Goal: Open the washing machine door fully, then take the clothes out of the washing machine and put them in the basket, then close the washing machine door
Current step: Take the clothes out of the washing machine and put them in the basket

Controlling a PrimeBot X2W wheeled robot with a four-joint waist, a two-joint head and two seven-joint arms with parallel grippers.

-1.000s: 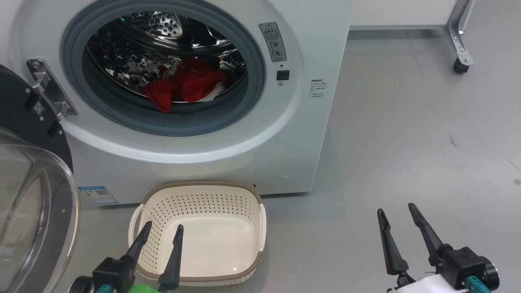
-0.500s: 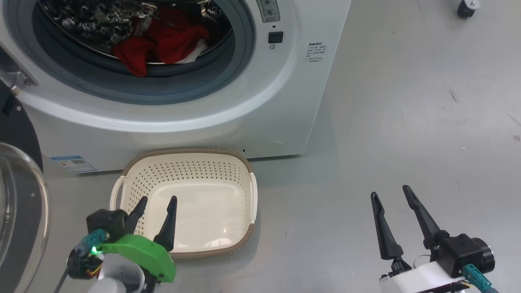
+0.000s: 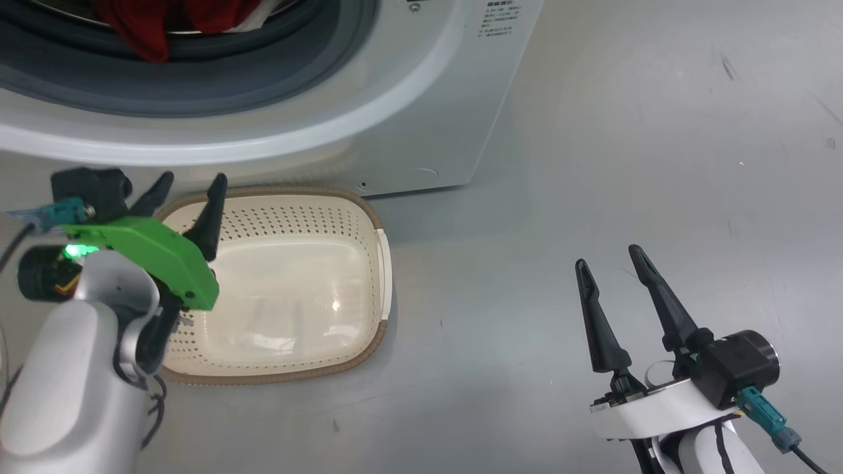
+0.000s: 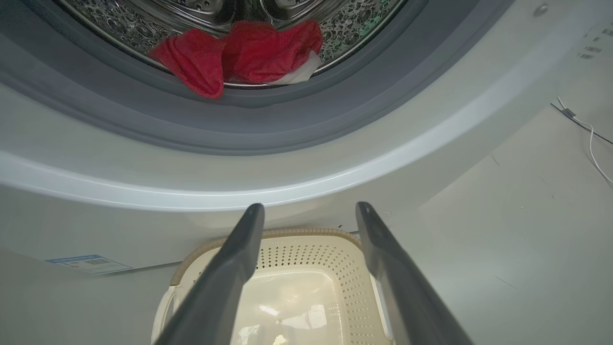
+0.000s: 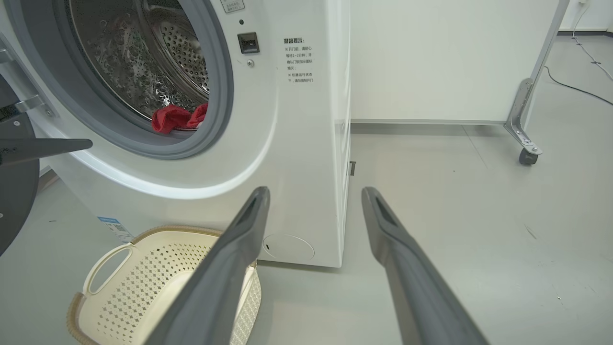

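**Clothes in the drum, door open, basket empty.** The clothes [image 4: 239, 52], a bright red bundle with a flash of white at one side, lie at the front lip of the steel perforated drum [image 5: 143, 62]. One red fold droops onto the grey rubber seal [image 4: 287, 120], and nothing grips them.

The washing machine [image 3: 421, 99] stands on the grey floor [image 3: 593, 131] with its mouth uncovered. The washing machine door [image 5: 14, 206], its black rim seen at the left edge of the right wrist view, is swung clear of the opening. The opening step therefore appears done, though how far the door is swung cannot be judged from here.

The basket [image 3: 296, 214], cream with a brown woven-look rim, sits on the floor just before the machine's foot, below the mouth, and holds no garment. Taking the clothes out, putting them in the basket and closing the door are all left to do. The task appears to be at an early stage, at the approach to the first grasp.

The left pincer [image 3: 193, 181] hangs over the basket's far-left rim, fingers wide apart and empty, aimed forward and down toward the machine's front. The right pincer [image 3: 607, 258], likewise wide and empty, hovers over bare floor well apart from basket and machine.
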